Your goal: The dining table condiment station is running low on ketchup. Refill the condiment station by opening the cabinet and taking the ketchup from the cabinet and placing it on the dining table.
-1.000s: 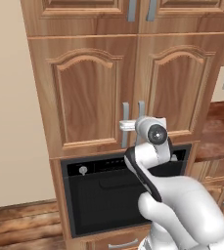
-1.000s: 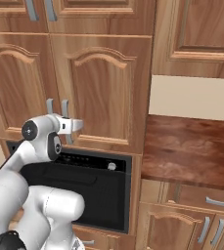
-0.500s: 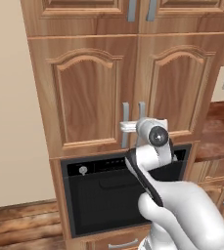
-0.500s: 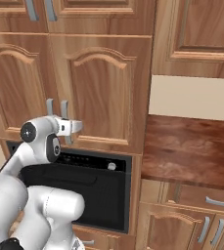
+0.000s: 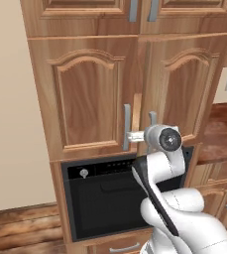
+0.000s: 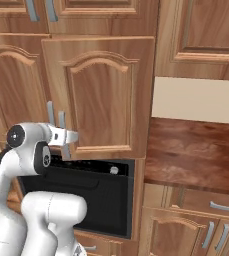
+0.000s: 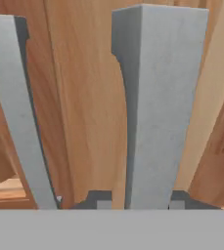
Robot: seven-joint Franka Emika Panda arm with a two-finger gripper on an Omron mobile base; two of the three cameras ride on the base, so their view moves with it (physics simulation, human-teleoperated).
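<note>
Pincer [image 5: 133, 135] sits at the cabinet [image 5: 85, 94], right at the seam between its two arched doors, low on the doors near their bottom edge. In the hand view the right-hand grey bar handle [image 7: 155, 107] runs up between the two dark fingertips [image 7: 100, 200], one tip on each side of the bar at the base of the view; they look closed in on it, so pincer is pinching that handle. The other grey bar handle [image 7: 15, 112] stands just beside it, to the left in that view, outside the tips.

From left base view: the right door's edge shows a lighter strip of wood next to the seam, so that door stands slightly ajar, hinged at its far right side; left door flush. Both handles sit near the inner edges of the doors, close to each other. White hand reaches in level from the arm's wrist, w/ the arm rising from the lower right.

Right base view: pincer [image 6: 71, 136] touches the handle pair at the lower inner corner of the door; that door looks ajar from this side too.

Below the cabinet, a black built-in oven [image 5: 105, 198] w/ a knob on its panel. To the right, a dark reddish wood tabletop [image 6: 196, 155] under a beige wall strip, w/ smaller drawers and doors beneath it. Ketchup can't be seen; cabinet interior hidden.
</note>
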